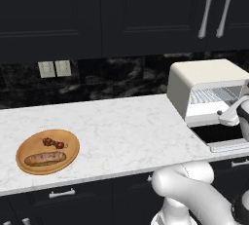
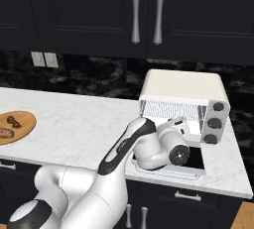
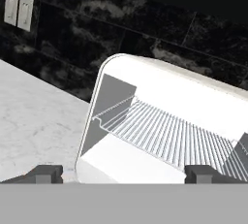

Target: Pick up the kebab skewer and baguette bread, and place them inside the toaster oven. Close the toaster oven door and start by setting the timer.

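Observation:
The kebab skewer (image 1: pixel 53 143) and the baguette bread (image 1: pixel 45 159) lie side by side on a round wooden plate (image 1: pixel 29 147) at the counter's left. In the right base view the skewer (image 2: pixel 14 122) and the bread (image 2: pixel 5 133) sit at the left edge. The cream toaster oven (image 1: pixel 204 85) stands at the right. Its door (image 1: pixel 219 132) is folded down flat, and the wire rack (image 3: pixel 169 136) inside is bare. My gripper (image 3: pixel 123 174) hovers just in front of the oven mouth (image 2: pixel 171 109), above the lowered door, open and holding nothing.
Three dark knobs (image 2: pixel 214 122) run down the oven's right side. Dark upper cabinets with silver handles (image 2: pixel 147 11) hang above. Wall outlets (image 1: pixel 54 68) sit on the black marble backsplash. A broad stretch of white marble counter (image 1: pixel 121 126) separates plate and oven.

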### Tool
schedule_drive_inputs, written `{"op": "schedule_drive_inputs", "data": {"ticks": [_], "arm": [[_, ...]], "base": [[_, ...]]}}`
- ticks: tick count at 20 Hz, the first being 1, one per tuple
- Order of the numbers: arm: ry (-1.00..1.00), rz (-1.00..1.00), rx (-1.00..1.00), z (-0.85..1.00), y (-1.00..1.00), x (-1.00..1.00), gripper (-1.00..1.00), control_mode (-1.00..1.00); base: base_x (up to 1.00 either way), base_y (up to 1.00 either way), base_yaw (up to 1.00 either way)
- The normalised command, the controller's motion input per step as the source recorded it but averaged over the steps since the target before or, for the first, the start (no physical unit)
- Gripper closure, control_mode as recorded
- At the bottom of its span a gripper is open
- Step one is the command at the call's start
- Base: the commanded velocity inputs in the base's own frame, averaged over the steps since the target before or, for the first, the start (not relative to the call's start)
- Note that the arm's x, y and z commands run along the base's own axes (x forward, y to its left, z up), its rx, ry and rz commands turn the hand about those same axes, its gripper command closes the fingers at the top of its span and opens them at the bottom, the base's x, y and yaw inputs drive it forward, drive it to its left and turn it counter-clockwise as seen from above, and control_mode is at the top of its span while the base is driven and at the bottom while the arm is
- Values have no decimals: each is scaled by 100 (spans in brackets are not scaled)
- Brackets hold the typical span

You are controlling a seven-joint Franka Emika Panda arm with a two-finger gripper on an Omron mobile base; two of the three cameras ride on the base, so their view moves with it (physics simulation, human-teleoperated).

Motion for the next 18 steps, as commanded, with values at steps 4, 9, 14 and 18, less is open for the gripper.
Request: {"op": "schedule_drive_inputs", "data": {"ticks": [4,9,14,18], "arm": [[0,0,0,-9,-40,48,-100,-100],[0,0,0,-13,-40,51,-100,-100],[0,0,3,-25,-12,58,-100,-100],[-6,0,4,-30,0,54,-100,-100]], "base": [[0,0,0],[0,0,0],[0,0,0],[0,0,0]]}}
